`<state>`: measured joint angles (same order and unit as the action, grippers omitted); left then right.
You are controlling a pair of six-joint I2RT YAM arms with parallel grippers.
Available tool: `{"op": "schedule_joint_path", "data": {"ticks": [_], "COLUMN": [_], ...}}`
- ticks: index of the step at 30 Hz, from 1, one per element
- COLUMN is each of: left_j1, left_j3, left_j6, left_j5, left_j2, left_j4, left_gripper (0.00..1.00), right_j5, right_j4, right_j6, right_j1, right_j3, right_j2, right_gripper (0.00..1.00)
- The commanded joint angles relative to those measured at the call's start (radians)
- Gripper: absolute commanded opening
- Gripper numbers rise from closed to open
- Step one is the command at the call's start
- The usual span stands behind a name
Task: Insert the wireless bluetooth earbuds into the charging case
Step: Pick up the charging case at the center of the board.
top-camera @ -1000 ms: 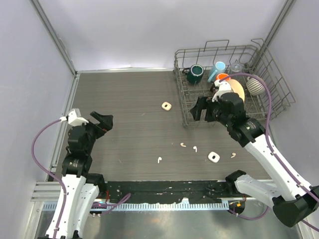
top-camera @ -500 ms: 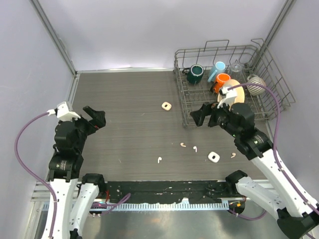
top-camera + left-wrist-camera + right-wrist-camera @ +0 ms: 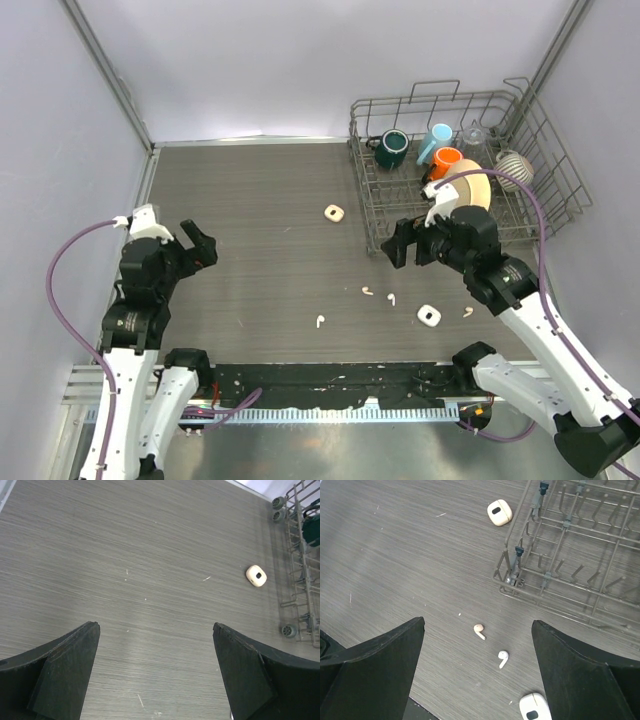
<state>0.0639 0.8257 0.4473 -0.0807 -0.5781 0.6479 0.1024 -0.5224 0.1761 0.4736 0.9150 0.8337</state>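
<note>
**Overhead view of the counter (image 3: 250,190), read from left to right.**

- **Left side:** the left fingers (image 3: 200,243) hang spread wide above bare wood grain and hold nothing.
- **Near edge, left of centre:** the first earbud (image 3: 320,321) lies alone on the counter.
- **Farther back:** the far charging case (image 3: 334,212) is a cream rounded square with a dark oval facing up. It rests just left of the dish rack (image 3: 372,205) and well apart from every earbud.
- **Centre:** the second earbud (image 3: 367,291) and third earbud (image 3: 391,298) lie side by side without touching. In the right wrist view both show on the counter between the two fingers.
- **Above them:** the right fingers (image 3: 399,241) hover by the rack's near-left corner, parted wide and empty.
- **Right of the pair:** the near charging case (image 3: 429,315) sits with the fourth earbud (image 3: 468,312) just beside it on the right.

All four earbuds lie loose on the counter, outside both cases.

The rack occupies the far right corner. It carries a green mug (image 3: 391,148), a blue cup (image 3: 436,142) and an orange cup (image 3: 446,160).
</note>
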Motion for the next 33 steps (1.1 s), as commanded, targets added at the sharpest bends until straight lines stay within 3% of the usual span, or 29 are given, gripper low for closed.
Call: {"op": "schedule_joint_path", "data": {"ticks": [1,12,16,19,25,33], "left_j1": [-0.003,-0.003,-0.003,-0.003,-0.003,-0.003], "left_j3": [0.007,0.006,0.013,0.01,0.007,0.009], "left_j6": [-0.035,-0.004,-0.01,-0.013,-0.009,-0.019], "left_j5": [-0.019,0.055,0.058,0.058,0.065,0.078], "left_j2": [-0.008,-0.043,-0.045,-0.04,-0.032,-0.011], "left_j4": [0.018,-0.048,-0.05,-0.06,-0.053,-0.059], "left_gripper": [1.0,1.0,1.0,1.0,1.0,1.0], "right_j5": [0.065,0.063,-0.038,-0.228,-0.286,-0.293], "right_j4": [0.001,-0.12,-0.114,-0.169,-0.44,-0.449], "right_j6": [-0.095,-0.112,-0.07,0.036,-0.036,-0.237], "right_j1": [0.0,0.033,0.079,0.079,0.08,0.08], "right_j3": [0.033,-0.016,-0.013,0.065,0.203,0.211], "right_j2": [0.028,-0.004,-0.025,0.039,0.123,0.13], "right_gripper": [0.94,0.94,0.94,0.94,0.94,0.94]}}
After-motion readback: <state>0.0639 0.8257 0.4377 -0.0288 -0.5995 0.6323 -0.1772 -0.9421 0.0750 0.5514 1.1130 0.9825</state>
